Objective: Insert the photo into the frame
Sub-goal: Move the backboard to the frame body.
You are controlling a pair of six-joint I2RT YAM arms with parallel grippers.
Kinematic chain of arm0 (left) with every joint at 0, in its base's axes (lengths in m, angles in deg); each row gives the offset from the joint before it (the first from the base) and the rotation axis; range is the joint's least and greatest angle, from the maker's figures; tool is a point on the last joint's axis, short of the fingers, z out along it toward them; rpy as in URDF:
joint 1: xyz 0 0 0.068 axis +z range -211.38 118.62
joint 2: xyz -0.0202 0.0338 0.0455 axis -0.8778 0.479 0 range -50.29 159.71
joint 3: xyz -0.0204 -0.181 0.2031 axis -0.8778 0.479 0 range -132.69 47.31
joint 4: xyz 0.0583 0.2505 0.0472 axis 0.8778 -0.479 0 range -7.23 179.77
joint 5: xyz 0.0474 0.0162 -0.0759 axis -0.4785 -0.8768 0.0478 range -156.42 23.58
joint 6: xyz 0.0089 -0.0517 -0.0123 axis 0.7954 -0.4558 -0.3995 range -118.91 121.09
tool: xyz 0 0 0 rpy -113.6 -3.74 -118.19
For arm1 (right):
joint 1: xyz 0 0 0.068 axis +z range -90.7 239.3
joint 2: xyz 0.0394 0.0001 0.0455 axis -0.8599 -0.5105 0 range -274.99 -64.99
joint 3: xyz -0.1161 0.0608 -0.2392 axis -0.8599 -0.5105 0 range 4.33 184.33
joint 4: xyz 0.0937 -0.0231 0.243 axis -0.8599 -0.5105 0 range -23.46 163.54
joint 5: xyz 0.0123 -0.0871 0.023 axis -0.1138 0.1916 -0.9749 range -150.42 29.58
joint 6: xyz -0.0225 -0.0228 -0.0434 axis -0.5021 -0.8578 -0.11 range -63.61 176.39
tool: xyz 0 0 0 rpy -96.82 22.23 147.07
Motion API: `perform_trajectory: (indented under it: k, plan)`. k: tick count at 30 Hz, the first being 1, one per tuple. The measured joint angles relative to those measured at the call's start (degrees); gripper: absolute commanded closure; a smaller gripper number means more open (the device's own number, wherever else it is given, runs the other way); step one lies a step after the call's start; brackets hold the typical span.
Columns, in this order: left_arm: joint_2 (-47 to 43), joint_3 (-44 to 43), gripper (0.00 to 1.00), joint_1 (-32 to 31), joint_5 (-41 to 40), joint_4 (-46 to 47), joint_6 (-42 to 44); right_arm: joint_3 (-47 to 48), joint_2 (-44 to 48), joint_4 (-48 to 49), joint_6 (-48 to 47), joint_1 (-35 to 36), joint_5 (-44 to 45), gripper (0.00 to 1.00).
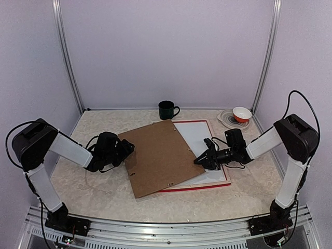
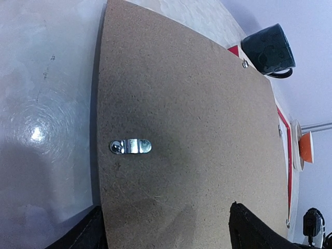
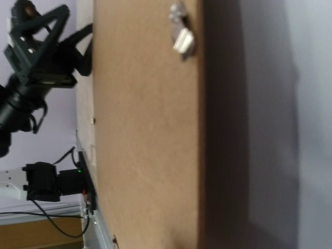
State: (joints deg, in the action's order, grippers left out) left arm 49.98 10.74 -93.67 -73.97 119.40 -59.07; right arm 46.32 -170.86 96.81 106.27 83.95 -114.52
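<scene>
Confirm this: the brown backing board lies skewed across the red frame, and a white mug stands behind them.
The mug is not white: it is dark, almost black, as the top external view shows. The rest stands: the brown backing board lies skewed across the red frame, and the mug stands behind them.

Brown backing board (image 3: 145, 135), metal clip (image 3: 182, 37)

The left arm (image 1: 67, 149) is bending low and reaching inward, and the left gripper (image 1: 128, 151) is holding its fingers (image 2: 254, 231) wide apart. The right arm (image 1: 267, 141) is stretching inward too; the opening of the right gripper (image 1: 200, 160) is unclear.
</scene>
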Motion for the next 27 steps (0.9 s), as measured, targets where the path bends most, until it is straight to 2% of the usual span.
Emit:
perform_trajectory:
  k: [5, 17, 27]
  plan:
    - [0.0, 0.4, 0.22, -0.1, 0.0, 0.7, 0.0, -3.3, -0.5, 7.5, 4.9, 0.1, -1.6, 1.00]
    - [-0.3, 1.2, 0.22, -0.9, 1.0, 1.8, 0.0, -11.9, 0.1, 25.8, 14.1, 0.2, -3.9, 1.00]
    - [-3.5, 2.1, 0.22, -1.1, 1.3, 2.0, 0.1, -19.9, 6.6, 33.6, 19.5, 0.3, -2.0, 1.00]
